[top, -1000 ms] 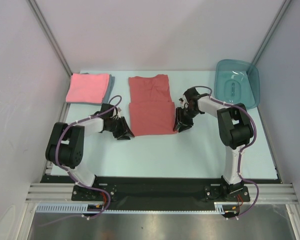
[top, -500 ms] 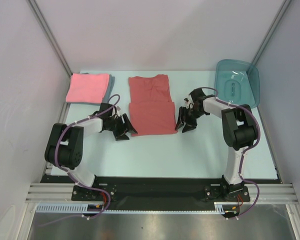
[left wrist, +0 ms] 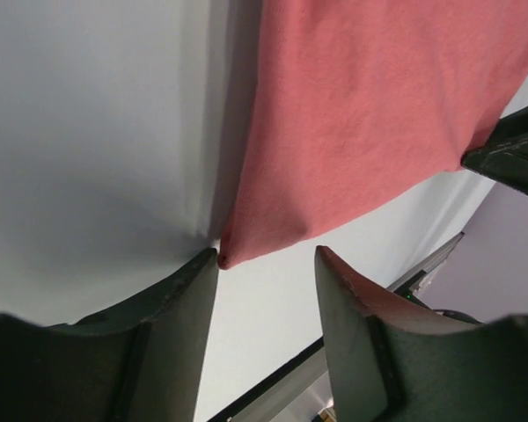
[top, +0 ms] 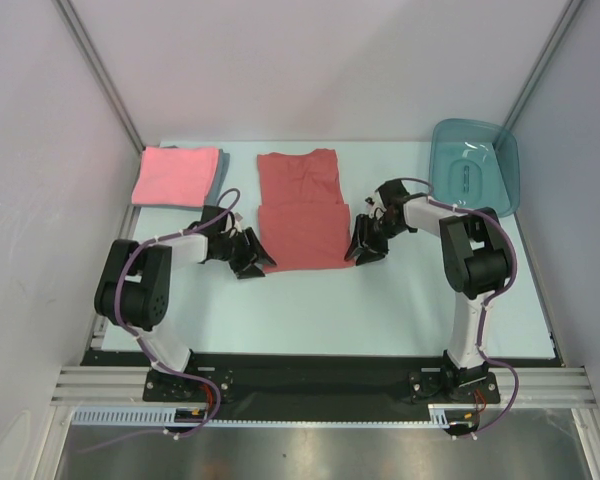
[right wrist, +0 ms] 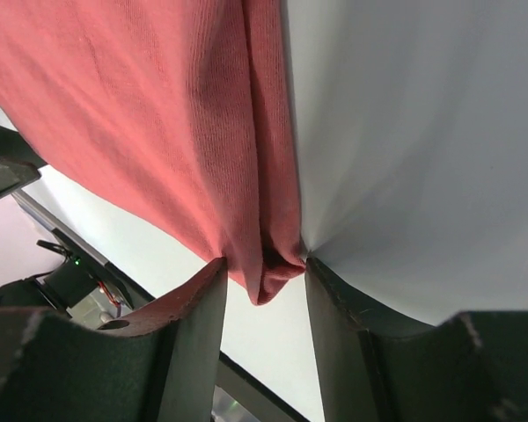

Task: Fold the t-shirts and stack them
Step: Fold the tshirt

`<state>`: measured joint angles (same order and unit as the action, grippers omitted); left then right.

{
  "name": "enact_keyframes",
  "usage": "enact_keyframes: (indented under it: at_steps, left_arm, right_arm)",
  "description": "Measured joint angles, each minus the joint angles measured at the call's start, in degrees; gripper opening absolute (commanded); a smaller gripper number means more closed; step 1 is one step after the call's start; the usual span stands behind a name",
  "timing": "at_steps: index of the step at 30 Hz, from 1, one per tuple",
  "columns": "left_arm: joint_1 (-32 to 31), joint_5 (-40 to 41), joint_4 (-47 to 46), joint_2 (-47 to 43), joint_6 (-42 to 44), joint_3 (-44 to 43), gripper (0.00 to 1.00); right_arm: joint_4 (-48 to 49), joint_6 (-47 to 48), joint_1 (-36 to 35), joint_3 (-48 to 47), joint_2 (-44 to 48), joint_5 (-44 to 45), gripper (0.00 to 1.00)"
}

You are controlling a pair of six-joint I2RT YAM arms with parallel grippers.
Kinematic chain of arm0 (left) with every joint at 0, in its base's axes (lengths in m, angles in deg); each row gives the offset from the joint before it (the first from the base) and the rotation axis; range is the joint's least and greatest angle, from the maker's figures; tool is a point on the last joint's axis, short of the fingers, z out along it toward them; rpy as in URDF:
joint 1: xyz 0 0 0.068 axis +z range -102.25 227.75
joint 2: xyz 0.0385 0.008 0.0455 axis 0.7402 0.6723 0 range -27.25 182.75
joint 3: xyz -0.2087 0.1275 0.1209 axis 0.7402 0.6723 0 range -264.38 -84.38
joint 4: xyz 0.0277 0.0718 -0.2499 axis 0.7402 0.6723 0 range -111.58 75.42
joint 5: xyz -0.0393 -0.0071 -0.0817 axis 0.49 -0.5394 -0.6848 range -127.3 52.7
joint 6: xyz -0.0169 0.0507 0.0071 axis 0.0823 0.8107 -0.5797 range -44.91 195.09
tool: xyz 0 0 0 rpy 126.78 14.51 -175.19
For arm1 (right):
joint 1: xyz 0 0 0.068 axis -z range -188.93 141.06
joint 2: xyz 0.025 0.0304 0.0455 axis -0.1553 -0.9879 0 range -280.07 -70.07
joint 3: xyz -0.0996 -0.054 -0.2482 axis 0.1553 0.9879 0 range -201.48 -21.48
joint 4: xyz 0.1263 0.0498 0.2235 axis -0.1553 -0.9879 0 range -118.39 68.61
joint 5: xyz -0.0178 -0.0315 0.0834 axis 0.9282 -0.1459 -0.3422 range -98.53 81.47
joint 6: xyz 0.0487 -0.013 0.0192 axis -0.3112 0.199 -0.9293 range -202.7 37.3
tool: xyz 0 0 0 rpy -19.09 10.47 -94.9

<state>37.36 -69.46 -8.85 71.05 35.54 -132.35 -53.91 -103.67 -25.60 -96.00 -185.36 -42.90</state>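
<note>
At frame centre in the top view: brick-red t-shirt (top: 300, 210), flat on the table (top: 400, 310) with a crease across its middle; at upper left, pink t-shirt (top: 173, 176) stacked on grey-blue t-shirt (top: 221, 165). At the red cloth's lower left corner: left gripper (top: 258, 258), spread open, gripping nothing, cloth tip just touching one finger. At its lower right corner: right gripper (top: 365, 250), partway apart astride the bunched corner, impossible to tell whether pinching.

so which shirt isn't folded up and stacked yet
The brick-red shirt mid-table, only half folded; the pink shirt lies folded square atop a grey-blue shirt at far left.
</note>
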Motion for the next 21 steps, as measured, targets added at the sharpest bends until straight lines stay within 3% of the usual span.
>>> enact_keyframes:
  at_steps: [2,8,11,13,16,21]
  left_arm:
    - [0.04,0.44,0.22,0.09,-0.11,-0.04,0.52]
    - [0.04,1.18,0.17,1.07,-0.76,-0.13,0.33]
    - [0.11,1.31,-0.07,1.97,-0.94,-0.48,0.18]
    - [0.09,1.62,-0.33,2.34,-0.94,-0.61,0.0]
    - [0.04,1.77,-0.39,2.4,-0.33,-0.9,0.0]
    - [0.02,2.14,-1.03,1.51,0.59,0.0,0.0]
  right_arm:
    - [0.35,-0.26,0.0,0.11,-0.13,-0.26,0.44]
    - [1.03,-1.07,0.2,0.15,-0.74,-1.01,0.36]
    - [1.53,-1.46,0.17,0.15,-1.33,-1.38,0.25]
    - [1.68,-1.66,0.15,0.15,-1.6,-1.42,0.15]
    - [2.05,-2.05,0.11,0.26,-1.97,-1.46,0.0]
    - [2.84,-2.6,-0.09,1.03,-1.55,-1.25,0.0]
